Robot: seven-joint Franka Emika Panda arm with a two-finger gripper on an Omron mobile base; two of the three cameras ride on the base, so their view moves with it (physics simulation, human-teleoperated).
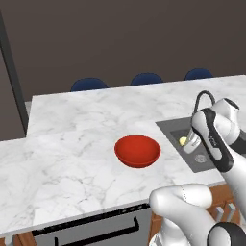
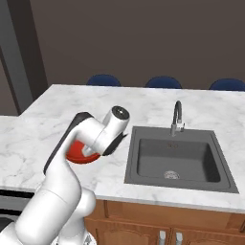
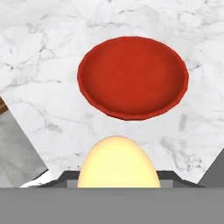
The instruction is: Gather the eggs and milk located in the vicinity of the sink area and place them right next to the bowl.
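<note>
My gripper (image 3: pixel 117 177) is shut on a pale-yellow egg (image 3: pixel 116 159), which bulges up between the fingertips. Just beyond it, the glossy red bowl (image 3: pixel 132 76) sits on the white marble counter. From the left base view, the egg (image 1: pixel 182 141) is a small yellow spot at the gripper (image 1: pixel 189 144), over the left edge of the dark grey sink (image 1: pixel 174 127) and right of the bowl (image 1: pixel 137 150). In the right base view my arm covers most of the bowl (image 2: pixel 76 155), left of the sink (image 2: pixel 174 158). The milk is out of view.
A dark curved faucet (image 2: pixel 177 115) stands behind the basin. Three blue chair backs (image 1: pixel 89 84) line the counter's far edge. A dark pillar (image 1: pixel 12 72) rises at the far left. Wooden cabinet fronts (image 2: pixel 167 220) run below the sink.
</note>
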